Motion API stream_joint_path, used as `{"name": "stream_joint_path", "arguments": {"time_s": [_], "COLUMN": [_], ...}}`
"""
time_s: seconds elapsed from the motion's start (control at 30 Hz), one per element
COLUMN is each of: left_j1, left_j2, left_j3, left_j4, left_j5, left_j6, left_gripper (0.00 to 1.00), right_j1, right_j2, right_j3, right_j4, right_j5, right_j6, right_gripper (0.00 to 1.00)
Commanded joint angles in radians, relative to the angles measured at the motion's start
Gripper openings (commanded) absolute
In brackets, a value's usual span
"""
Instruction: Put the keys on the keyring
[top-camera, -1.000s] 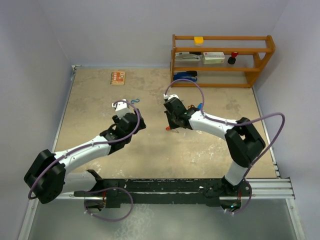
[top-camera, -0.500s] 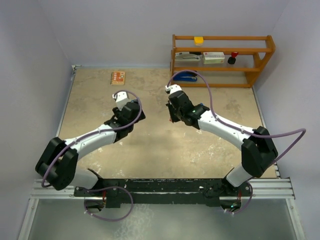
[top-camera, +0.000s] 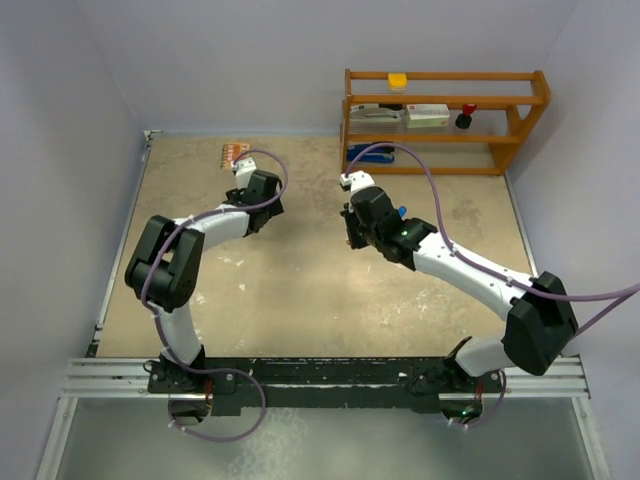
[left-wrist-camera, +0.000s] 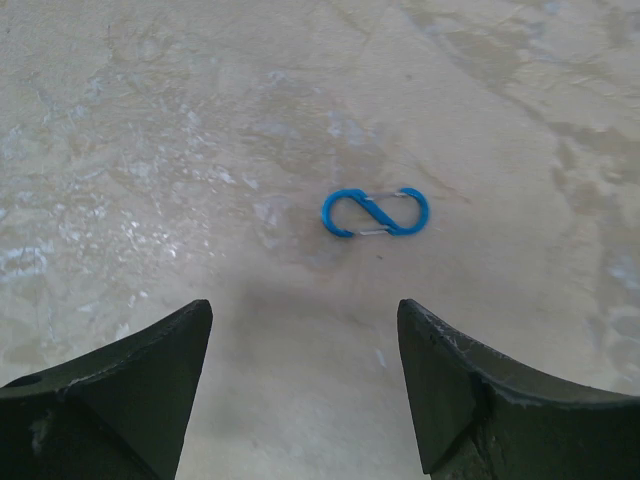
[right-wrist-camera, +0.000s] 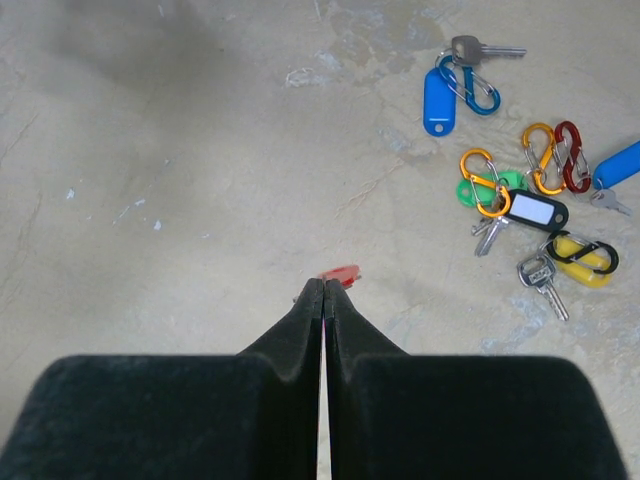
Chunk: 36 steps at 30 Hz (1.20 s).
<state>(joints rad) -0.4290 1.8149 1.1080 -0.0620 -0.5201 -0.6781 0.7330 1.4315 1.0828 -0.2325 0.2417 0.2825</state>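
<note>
With our left gripper (left-wrist-camera: 303, 312) spread just short of a blue S-clip (left-wrist-camera: 375, 212) and our right gripper (right-wrist-camera: 323, 285) pressed together, a red tab (right-wrist-camera: 340, 274) at its tips, the keys (right-wrist-camera: 532, 211) lie ahead-right of it: light, stiff, slick, lying flat, so we'd pinch a plastic head's edge.

We see only a red sliver (right-wrist-camera: 341, 274) past the tips of the right tool (right-wrist-camera: 323, 288); the rest hides beneath them, and we cannot tell if it is gripped. A blue tag (right-wrist-camera: 620, 164) runs off the picture's edge. From above, the right arm (top-camera: 450, 260) covers most of the keys (right-wrist-camera: 530, 212).
</note>
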Motion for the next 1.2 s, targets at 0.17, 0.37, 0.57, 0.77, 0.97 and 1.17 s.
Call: {"name": "stream_joint_path", "arguments": {"time_s": [0.17, 0.37, 0.57, 0.77, 0.97, 1.17], "left_j1": [0.081, 0.115, 0.148, 0.158, 0.158, 0.157], "left_j2": [0.076, 0.119, 0.181, 0.22, 0.241, 0.227], "left_j3": [0.077, 0.09, 0.129, 0.164, 0.163, 0.09], "left_j4": [0.109, 0.17, 0.178, 0.2, 0.213, 0.248], "left_j5": [0.149, 0.25, 0.297, 0.355, 0.434, 0.488], "left_j6": [0.049, 0.059, 0.068, 0.089, 0.088, 0.069], "left_gripper": [0.72, 0.73, 0.73, 0.72, 0.72, 0.72], "right_j1": [0.003, 0.003, 0.003, 0.002, 0.002, 0.002], "right_j2": [-0.07, -0.08, -0.079, -0.077, -0.077, -0.073], "right_j3": [-0.037, -0.043, -0.043, -0.043, -0.045, -0.049], "right_j4": [0.03, 0.032, 0.03, 0.028, 0.026, 0.033], "right_j5": [-0.013, -0.015, -0.019, -0.018, -0.013, -0.014], "right_j6": [-0.018, -0.012, -0.009, -0.008, -0.006, -0.001], "right_gripper": [0.0, 0.0, 0.0, 0.0, 0.0, 0.0]}}
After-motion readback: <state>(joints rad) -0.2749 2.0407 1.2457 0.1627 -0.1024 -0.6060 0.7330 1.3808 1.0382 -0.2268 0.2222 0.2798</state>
